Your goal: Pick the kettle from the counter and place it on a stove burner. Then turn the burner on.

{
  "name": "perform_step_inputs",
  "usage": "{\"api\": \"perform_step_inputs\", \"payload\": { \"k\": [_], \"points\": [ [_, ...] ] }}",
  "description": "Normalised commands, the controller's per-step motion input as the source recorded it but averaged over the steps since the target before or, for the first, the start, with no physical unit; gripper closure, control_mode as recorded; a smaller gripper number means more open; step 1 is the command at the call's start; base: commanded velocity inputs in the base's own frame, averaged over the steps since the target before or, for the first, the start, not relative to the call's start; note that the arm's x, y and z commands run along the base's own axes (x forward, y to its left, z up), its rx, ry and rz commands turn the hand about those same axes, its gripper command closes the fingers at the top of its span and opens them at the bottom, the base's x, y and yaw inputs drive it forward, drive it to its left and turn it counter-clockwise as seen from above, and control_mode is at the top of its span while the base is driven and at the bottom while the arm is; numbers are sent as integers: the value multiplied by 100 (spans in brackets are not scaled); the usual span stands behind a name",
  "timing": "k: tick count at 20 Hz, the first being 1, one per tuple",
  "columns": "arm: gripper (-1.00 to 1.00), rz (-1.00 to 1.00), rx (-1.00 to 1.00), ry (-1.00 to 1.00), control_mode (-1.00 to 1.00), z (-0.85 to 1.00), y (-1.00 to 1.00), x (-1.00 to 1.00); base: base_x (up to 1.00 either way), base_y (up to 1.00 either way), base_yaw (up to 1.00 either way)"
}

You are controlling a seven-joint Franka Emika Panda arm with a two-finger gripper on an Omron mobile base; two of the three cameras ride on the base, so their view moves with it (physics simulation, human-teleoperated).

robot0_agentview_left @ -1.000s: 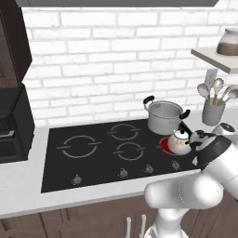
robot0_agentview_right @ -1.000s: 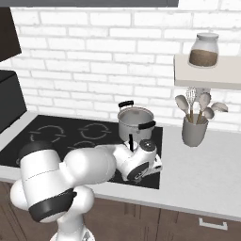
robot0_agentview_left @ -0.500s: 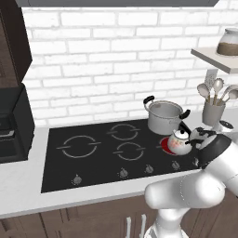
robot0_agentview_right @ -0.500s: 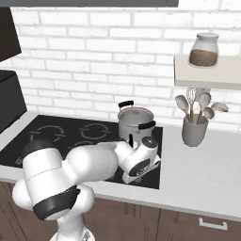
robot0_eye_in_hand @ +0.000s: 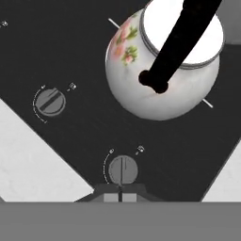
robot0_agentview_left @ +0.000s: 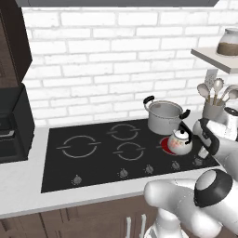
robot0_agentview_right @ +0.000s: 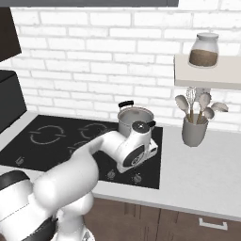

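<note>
The white arm reaches forward and bends down over the right end of the black glass cooktop (robot0_agentview_left: 93,162), its wrist low above the near edge by the row of knobs. In the hand view the two dark fingers (robot0_eye_in_hand: 120,194) sit pressed together at the bottom, directly over one round knob (robot0_eye_in_hand: 122,169), with no gap between them and nothing held. A second knob (robot0_eye_in_hand: 49,101) lies to the left of it on the glass.

The kettle (robot0_agentview_left: 180,142), white with a faint reddish pattern and a black arched handle, stands upright on the stove burner (robot0_agentview_left: 165,143) at the near right of the cooktop, and that ring glows red beneath it. Just behind the kettle stands a steel pot (robot0_agentview_left: 164,116) with black side handles.

The pale counter (robot0_agentview_right: 202,174) runs to the right, carrying a grey utensil holder (robot0_agentview_right: 194,130) with spoons. Above it a shelf (robot0_agentview_right: 207,77) holds a jar (robot0_agentview_right: 204,49). A white brick wall (robot0_agentview_left: 116,60) backs the scene.
</note>
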Motion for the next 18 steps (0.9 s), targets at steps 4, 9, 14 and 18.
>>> {"api": "perform_step_inputs", "payload": {
  "k": [4,9,14,18],
  "points": [
    [100,-1,0,0,-100,96,0,-13,0,0,0],
    [-100,0,0,0,-100,80,1,-37,0,0,0],
    [-100,-4,0,-4,-100,56,5,-74,0,0,0],
    [-100,-10,0,-11,-100,43,7,-91,0,0,0]
  ]
}}
